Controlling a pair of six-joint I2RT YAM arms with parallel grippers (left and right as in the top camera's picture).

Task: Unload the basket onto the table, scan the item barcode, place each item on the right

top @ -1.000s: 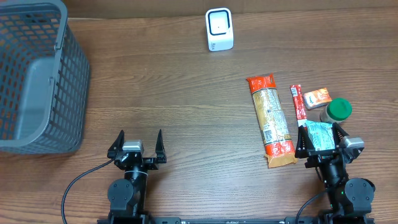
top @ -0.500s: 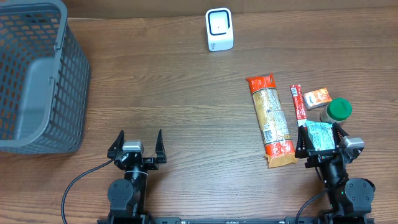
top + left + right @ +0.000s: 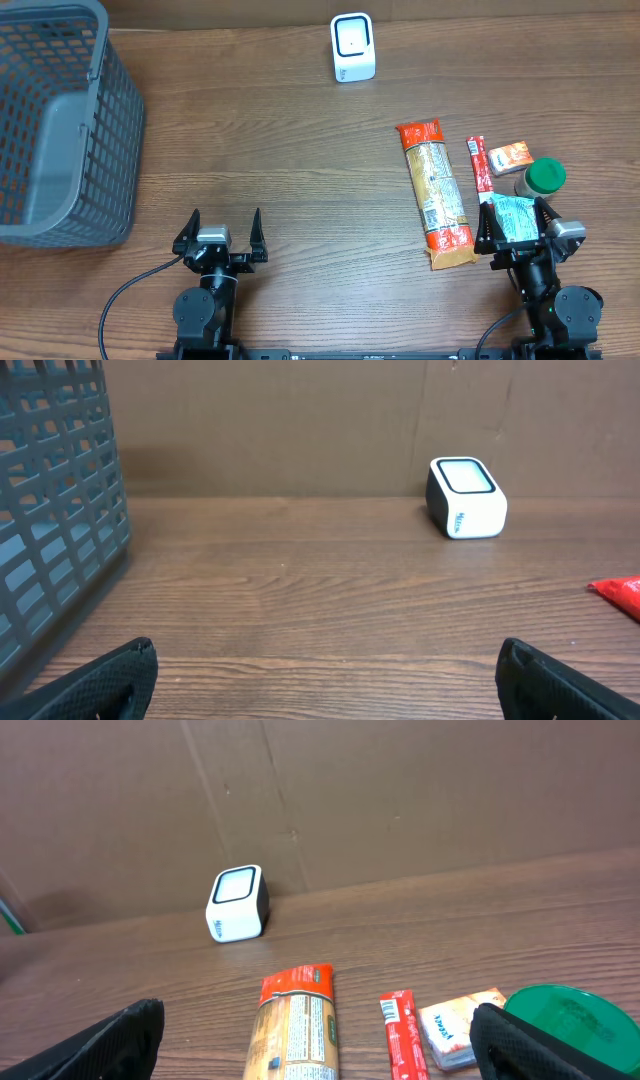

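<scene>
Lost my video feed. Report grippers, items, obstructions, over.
Left gripper, right gripper: jaws open, nothing gripped. Pasta packet lies untouched near right gripper; scanner upright at far edge. Nothing between packet and scanner.

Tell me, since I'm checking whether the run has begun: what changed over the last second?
Nothing visibly changed. The left gripper and right gripper stay open at the near edge; the pasta packet, scanner and basket lie where they were.

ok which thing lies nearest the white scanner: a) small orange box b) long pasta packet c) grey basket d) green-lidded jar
b: seen from overhead, the long pasta packet ends closest to the white scanner; the green-lidded jar, small orange box and grey basket lie farther off.
</scene>
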